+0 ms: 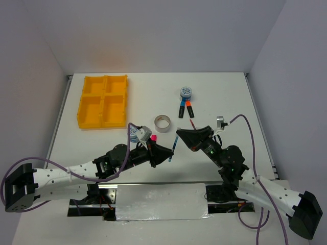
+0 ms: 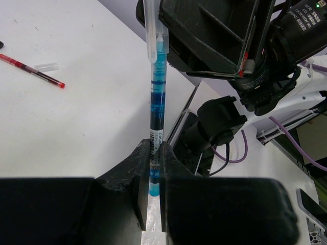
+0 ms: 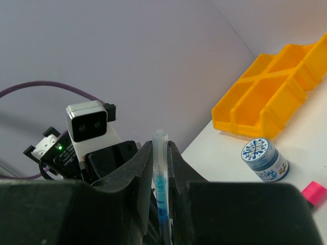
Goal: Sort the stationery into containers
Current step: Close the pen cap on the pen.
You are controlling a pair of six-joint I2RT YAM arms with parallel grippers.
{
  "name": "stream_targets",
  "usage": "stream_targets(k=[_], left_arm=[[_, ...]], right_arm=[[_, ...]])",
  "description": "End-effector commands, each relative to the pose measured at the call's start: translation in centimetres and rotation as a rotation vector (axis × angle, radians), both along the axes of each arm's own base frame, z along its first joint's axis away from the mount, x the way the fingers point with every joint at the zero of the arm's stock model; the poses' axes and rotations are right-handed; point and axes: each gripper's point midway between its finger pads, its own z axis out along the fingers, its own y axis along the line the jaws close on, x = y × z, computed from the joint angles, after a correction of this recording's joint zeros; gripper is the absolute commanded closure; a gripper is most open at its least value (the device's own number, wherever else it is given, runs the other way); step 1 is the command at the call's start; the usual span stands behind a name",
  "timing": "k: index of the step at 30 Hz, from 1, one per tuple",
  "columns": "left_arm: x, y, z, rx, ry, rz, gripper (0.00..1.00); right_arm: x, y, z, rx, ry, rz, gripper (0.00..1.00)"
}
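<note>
The teal pen [image 1: 173, 148] is in the air above the near middle of the bench [image 1: 225, 102], and it is held at both ends. The left tool [image 2: 153, 155] is closed on the lower part of the barrel. The right tool [image 3: 160, 153] is closed on the end with the clear cap. The two tools are very near each other.

The yellow tray [image 1: 102, 124] stands at the far left of the bench, well apart from the pen. One blue-white lidded jar stands to the far right of the middle. The blue-capped highlighter [image 1: 181, 109] and the orange-capped highlighter [image 1: 188, 108] lie side by side on its near side. The red pen [image 2: 33, 71] lies on the bench near them. The silver-grey tape ring [image 1: 163, 123] is in the middle. A second lidded jar [image 3: 264, 159] and the pink-capped highlighter [image 1: 153, 137] lie beside the left arm.
</note>
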Motion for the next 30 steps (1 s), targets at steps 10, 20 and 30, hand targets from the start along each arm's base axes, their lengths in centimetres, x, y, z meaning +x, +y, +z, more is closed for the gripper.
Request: stream_targets(k=[10, 20, 30], left_arm=[[0.8, 0.0, 6.0, -0.15, -0.109, 0.042, 1.0], [1.3, -0.4, 7.0, -0.148, -0.108, 0.058, 1.0], [1.7, 0.4, 6.4, -0.121, -0.112, 0.097, 1.0]], right_arm=[[-1.4, 0.7, 0.7, 0.035, -0.043, 0.056, 1.0], [-0.9, 1.0, 0.6, -0.025, -0.066, -0.002, 1.0], [-0.5, 0.6, 0.0, -0.106, -0.087, -0.044, 1.0]])
